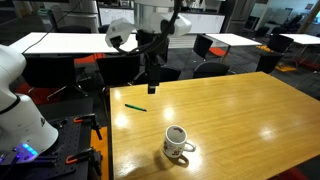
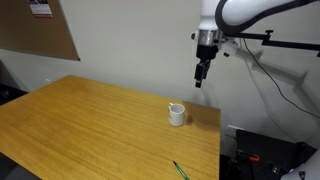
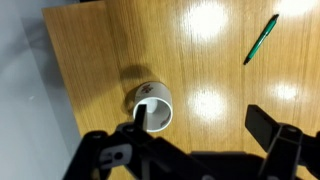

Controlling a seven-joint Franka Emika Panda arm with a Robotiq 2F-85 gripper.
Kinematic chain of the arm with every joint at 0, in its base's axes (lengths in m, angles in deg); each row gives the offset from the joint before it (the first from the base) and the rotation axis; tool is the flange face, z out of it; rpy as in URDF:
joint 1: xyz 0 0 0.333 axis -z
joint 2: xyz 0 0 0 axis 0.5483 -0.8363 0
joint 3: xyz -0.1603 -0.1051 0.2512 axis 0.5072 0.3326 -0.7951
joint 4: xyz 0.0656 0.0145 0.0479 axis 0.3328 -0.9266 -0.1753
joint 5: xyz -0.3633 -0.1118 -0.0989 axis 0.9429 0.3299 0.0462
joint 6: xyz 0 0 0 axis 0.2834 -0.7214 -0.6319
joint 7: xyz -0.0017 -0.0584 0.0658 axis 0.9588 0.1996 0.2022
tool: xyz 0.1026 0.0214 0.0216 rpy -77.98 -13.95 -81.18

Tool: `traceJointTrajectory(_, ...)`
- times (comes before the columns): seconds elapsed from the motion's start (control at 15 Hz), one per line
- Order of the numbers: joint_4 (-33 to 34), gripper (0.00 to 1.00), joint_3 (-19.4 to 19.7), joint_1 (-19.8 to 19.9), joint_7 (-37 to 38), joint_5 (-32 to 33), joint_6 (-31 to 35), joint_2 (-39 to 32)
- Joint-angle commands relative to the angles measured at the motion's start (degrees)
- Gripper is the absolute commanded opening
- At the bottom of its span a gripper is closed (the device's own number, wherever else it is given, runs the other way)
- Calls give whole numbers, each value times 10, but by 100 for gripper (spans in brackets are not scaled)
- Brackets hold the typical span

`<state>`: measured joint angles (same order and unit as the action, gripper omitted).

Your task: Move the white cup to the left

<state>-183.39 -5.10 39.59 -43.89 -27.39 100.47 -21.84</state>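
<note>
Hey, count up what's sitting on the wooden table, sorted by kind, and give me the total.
White cup: 1
Green pen: 1
Total: 2

- In an exterior view, close by the table (image 1: 230, 110), facing across it toward the gripper (image 1: 153, 88) and office chairs (image 1: 205, 45).
- In an exterior view, farther back, facing along the table (image 2: 90, 120) toward a wall (image 2: 150, 40).
- Wrist view: straight down from above.
- Shared by all three: white cup (image 1: 178, 143), green pen (image 1: 135, 106).
</note>
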Motion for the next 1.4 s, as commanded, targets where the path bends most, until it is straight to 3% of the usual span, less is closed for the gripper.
traceJointTrajectory(0.0, -32, 100, -16, 6, 9, 18, 96, -20)
traceJointTrajectory(0.4, -53, 100, -14, 11, -5, 26, 202, -68)
traceJointTrajectory(0.93, -63, 100, -15, 16, -15, 38, 235, -115)
traceJointTrajectory(1.33, -78, 100, -13, 18, -60, 28, 320, -154)
